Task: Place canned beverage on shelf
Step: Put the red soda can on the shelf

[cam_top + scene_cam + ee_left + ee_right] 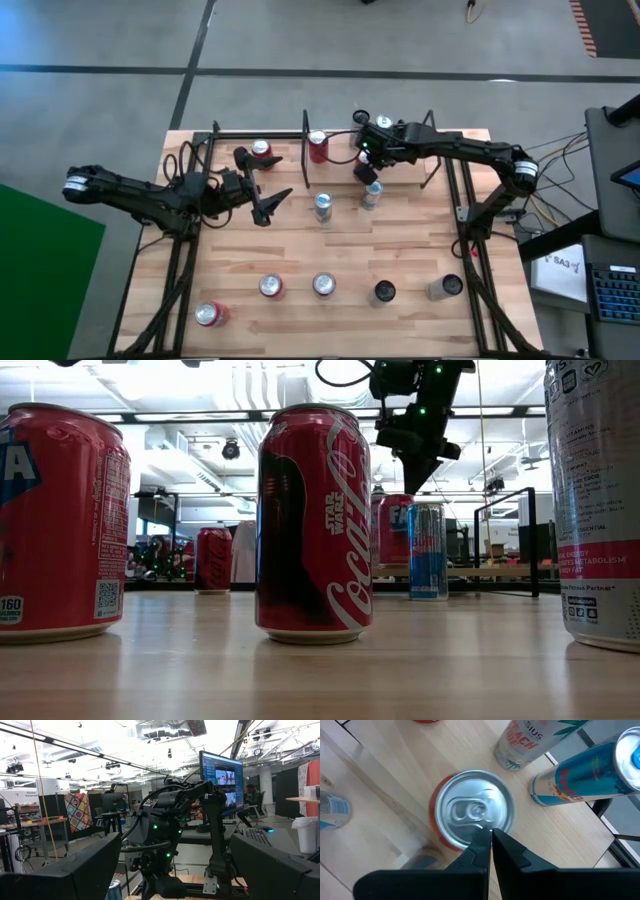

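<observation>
Your red can (472, 815) stands upright on the shelf (440, 150), beside a blue can (585, 772) and a pale can (525, 740). Your right gripper (490, 842) hangs directly over its top, jaws pressed together, holding nothing. Your left gripper (268, 207) waits over the counter (400, 250), jaws wide.

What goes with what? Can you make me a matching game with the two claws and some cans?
Things:
1. left claw
2. right claw
3. black can
4. end red can

States or places:
A. shut
B. open wide
C. left end of the front row
D. front row, second from the right

Pairs: 1-B, 2-A, 3-D, 4-C
</observation>
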Available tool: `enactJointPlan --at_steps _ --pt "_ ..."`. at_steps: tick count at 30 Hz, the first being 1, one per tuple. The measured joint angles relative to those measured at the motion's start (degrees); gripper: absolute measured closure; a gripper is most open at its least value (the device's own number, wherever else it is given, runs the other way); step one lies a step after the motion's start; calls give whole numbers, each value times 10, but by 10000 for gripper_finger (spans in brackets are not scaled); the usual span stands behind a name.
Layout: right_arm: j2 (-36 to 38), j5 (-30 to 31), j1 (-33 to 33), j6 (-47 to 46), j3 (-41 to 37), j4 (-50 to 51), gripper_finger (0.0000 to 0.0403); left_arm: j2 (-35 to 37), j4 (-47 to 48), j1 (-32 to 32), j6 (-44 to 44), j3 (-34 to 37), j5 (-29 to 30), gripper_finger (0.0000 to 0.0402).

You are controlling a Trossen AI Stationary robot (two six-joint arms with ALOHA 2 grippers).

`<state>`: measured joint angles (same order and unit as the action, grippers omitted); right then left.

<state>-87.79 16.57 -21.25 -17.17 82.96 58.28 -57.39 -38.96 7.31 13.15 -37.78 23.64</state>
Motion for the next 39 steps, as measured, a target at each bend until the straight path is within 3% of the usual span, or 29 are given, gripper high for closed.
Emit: enactJointPlan --at_steps 39 --pt "-20 0 -12 22 16 -24 394 0 0 0 0 0 0 43"
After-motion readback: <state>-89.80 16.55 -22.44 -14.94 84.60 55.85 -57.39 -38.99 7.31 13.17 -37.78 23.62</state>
